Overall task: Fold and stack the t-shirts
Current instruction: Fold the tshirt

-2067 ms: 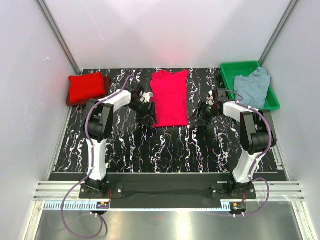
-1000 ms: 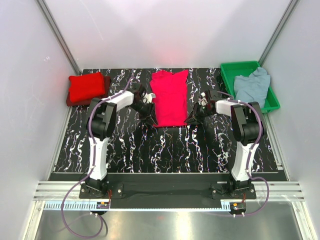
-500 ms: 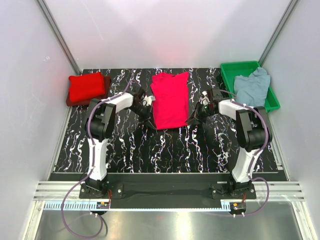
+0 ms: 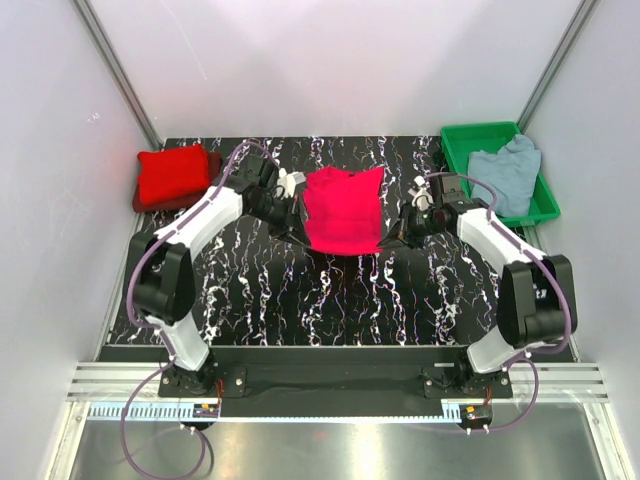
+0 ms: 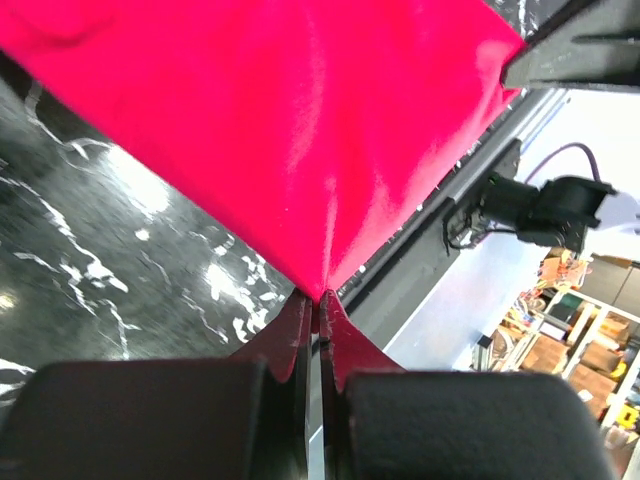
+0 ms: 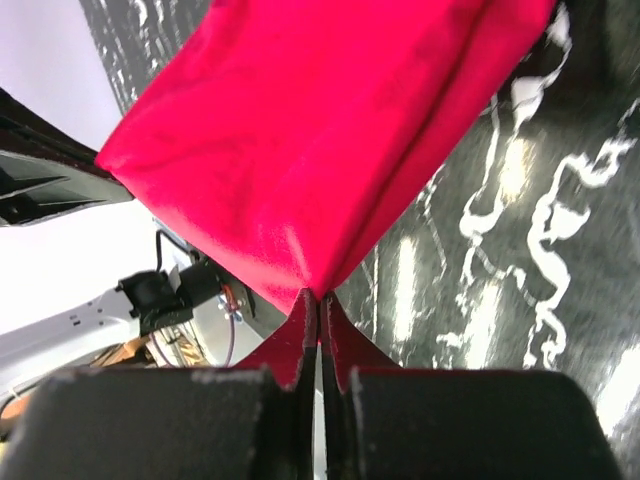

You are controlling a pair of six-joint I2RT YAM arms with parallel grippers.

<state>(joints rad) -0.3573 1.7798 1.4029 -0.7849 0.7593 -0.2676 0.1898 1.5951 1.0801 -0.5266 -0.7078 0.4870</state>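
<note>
1. Table point(image 4: 330, 300): black surface with white marbling. Both arms reach over its middle part.
2. Crimson shirt point(image 4: 343, 210): at the centre of the table, between the two grippers. Its near edge runs from one gripper to the other.
3. Left gripper point(image 4: 298, 232): at the near left corner of the crimson shirt. The left wrist view shows its fingers point(image 5: 300, 325) clamped together on that corner, with the cloth fanning out taut from the pinch point.
4. Right gripper point(image 4: 394, 238): at the near right corner of the same shirt. The right wrist view shows its fingers point(image 6: 338, 335) pressed tight on the corner in the same way, the cloth spreading away from them in a fold.
5. Whether the far part of the crimson shirt rests on the table cannot be told.
6. Folded red shirt point(image 4: 175, 175): at the far left corner of the table, well apart from both grippers. The number of layers cannot be told.
7. Grey-blue shirt point(image 4: 503, 172): lies crumpled in the green tray point(image 4: 455, 150) at the far right corner.
</note>
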